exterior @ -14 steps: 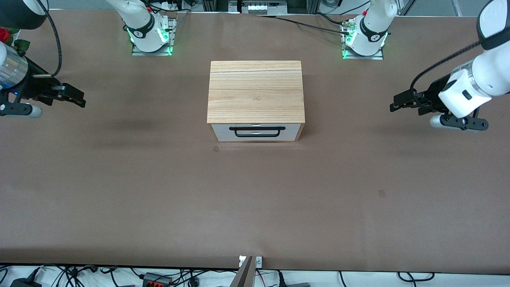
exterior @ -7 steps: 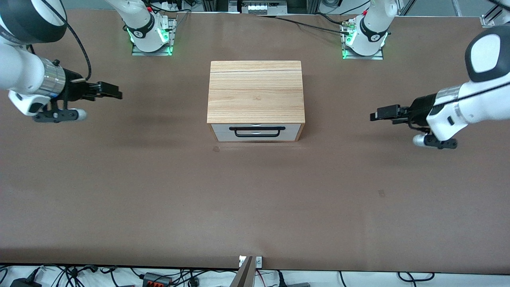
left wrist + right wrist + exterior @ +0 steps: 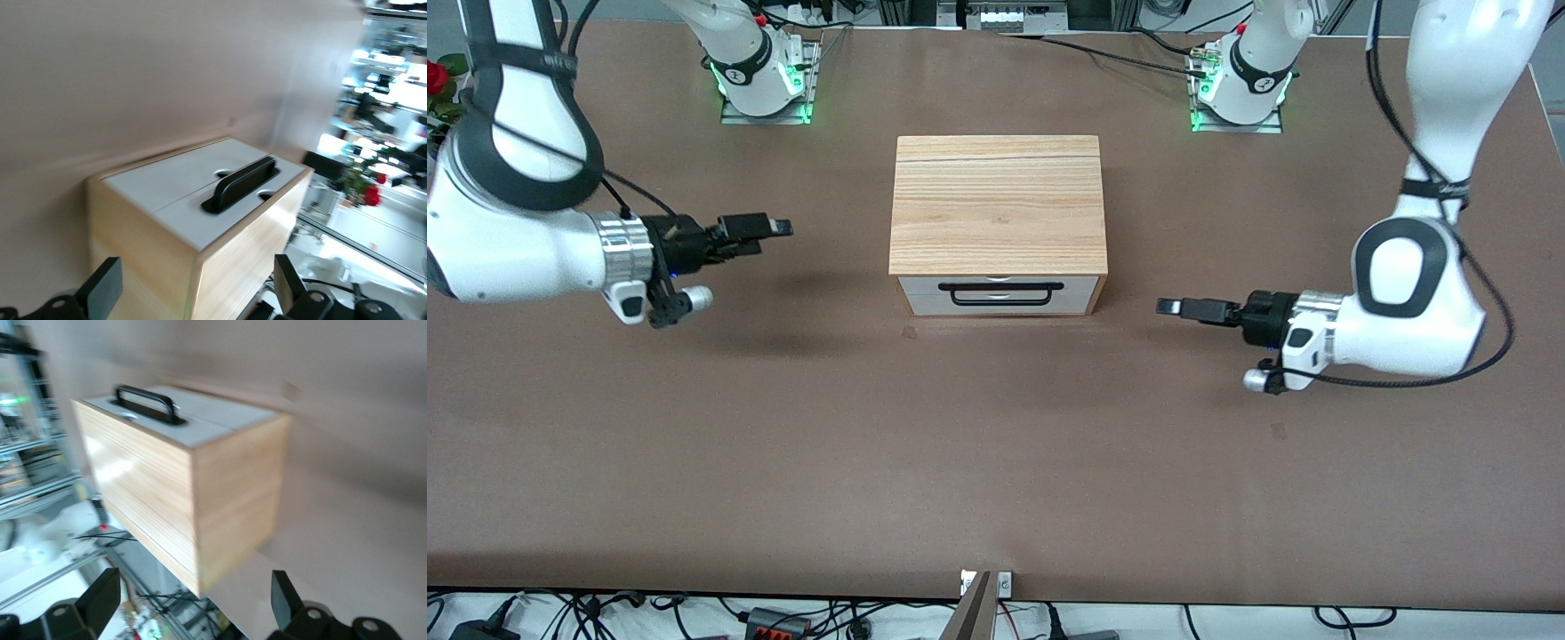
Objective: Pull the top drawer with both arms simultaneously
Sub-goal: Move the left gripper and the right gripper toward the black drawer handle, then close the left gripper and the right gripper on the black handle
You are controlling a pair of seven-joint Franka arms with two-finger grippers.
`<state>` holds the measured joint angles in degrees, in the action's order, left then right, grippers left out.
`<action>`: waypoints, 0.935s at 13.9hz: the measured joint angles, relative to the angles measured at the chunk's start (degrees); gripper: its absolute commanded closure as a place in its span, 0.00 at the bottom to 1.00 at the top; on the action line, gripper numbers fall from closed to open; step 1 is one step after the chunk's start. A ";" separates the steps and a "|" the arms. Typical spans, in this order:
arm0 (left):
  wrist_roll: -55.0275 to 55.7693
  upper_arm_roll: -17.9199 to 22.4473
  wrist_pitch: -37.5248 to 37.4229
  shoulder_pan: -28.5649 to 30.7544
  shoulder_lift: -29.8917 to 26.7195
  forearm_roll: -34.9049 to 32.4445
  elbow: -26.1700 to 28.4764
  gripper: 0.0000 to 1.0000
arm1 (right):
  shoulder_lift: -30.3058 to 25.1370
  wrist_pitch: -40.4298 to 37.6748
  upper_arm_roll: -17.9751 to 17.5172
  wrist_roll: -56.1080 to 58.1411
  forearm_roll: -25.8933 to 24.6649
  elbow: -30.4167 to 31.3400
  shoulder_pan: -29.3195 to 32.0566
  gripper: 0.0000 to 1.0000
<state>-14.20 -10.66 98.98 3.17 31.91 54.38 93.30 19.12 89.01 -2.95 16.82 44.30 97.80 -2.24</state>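
Observation:
The top drawer (image 3: 921,286) is shut in the wood-grain cabinet (image 3: 996,191) at the table's middle, and its long black bar handle (image 3: 1007,294) faces the front camera. My right gripper (image 3: 775,228) hovers open beside the cabinet toward the right arm's end, apart from it. My left gripper (image 3: 1170,307) hovers open toward the left arm's end, higher than the drawer front and apart from it. The left wrist view shows the drawer front (image 3: 220,223) and handle (image 3: 241,183) past the open gripper (image 3: 195,293). The right wrist view shows the handle (image 3: 147,401) past the open gripper (image 3: 192,597).
The arm bases (image 3: 763,84) (image 3: 1240,93) with green lights stand at the table's edge farthest from the front camera. Red flowers (image 3: 438,76) show at the right arm's end. Cables hang along the table's near edge (image 3: 783,618).
Both arms have swung in from the table's ends toward the cabinet. The left gripper has also come down but is still higher than the drawer front. The drawer has not moved.

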 measured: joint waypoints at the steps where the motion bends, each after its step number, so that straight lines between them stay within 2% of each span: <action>1: -2.17 -0.04 1.01 -0.73 1.59 2.06 -0.10 0.00 | 2.01 2.08 -0.03 3.10 3.42 0.06 -0.61 0.00; 3: -6.17 -0.22 3.91 -3.11 3.58 4.08 -0.30 0.00 | 5.95 6.74 -0.08 9.24 11.41 0.25 -3.09 0.00; 7: -15.90 -0.38 8.70 -8.84 6.22 9.08 -0.33 0.00 | 14.47 15.20 -0.14 22.68 31.02 0.85 -10.10 0.00; 11: -23.69 -0.42 11.29 -12.01 9.18 14.13 -0.01 0.03 | 18.65 19.53 -0.14 32.69 45.65 3.11 -15.01 0.00; 13: -26.09 -0.42 11.31 -12.45 10.39 15.80 0.36 0.13 | 19.80 19.69 -0.14 36.73 50.20 4.69 -15.99 0.17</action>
<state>-40.29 -11.08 110.29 -9.28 42.30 70.19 93.66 38.93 108.70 -3.08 53.55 94.50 102.50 -18.23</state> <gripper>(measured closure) 0.022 0.004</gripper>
